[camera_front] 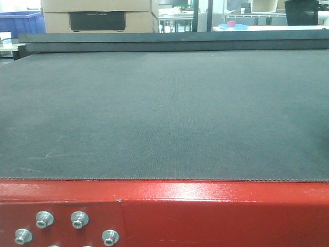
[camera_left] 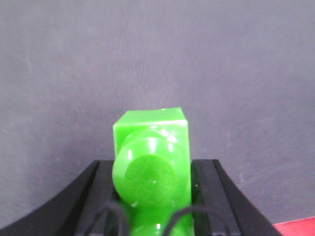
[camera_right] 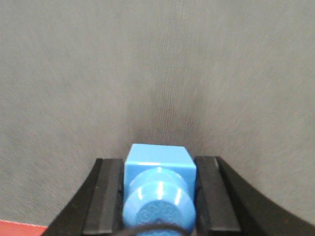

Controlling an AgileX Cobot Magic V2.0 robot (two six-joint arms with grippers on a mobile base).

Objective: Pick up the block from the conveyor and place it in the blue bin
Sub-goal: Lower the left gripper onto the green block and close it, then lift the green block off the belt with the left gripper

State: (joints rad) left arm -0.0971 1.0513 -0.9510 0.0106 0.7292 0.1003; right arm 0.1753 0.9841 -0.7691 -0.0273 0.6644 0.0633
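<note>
- Far left in the front view, a blue bin (camera_front: 20,23) stands behind the conveyor (camera_front: 164,113).
- The left gripper (camera_left: 153,169) is closed tight on a green block (camera_left: 152,137), whose knob faces the wrist camera.
- The right gripper (camera_right: 158,164) clamps the block (camera_right: 158,191) between its black jaws, above the grey belt.
- The block's long axis runs along the jaws. Its rounded knob points back at the camera and its square base points outward.

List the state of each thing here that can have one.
right gripper, shut on the blue block
left gripper, shut on a green block
blue block, clamped, knob toward the camera
green block, clamped, knob toward the camera
conveyor, bare in the front view
bin, past the conveyor's far left; inside hidden
</note>
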